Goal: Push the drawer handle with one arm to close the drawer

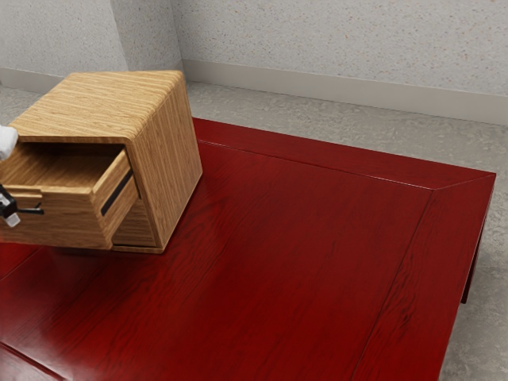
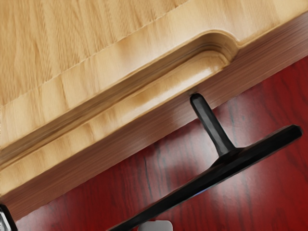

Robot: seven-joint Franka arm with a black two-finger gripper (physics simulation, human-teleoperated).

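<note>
One handle (image 1: 33, 210), right beside the gripper (image 1: 10, 216) | drawer (image 1: 67, 226) standing open | gripper spread or closed: can't tell

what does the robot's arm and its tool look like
The bit of arm at the exterior view's left edge is white and smoothly rounded. The tool is black, with a pale grey, blocky tip. I can't make out any cables or markings.

Exterior view: desk (image 1: 302, 238) glossy red, dark-grained, corner at 2 o'clock; desk leg (image 1: 471, 278) at 4 o'clock; mottled grey floor (image 1: 341, 123) past the desk edge; speckled wall (image 1: 333, 40) at 12 o'clock, plain baseboard (image 1: 317, 86) along its foot.
</note>
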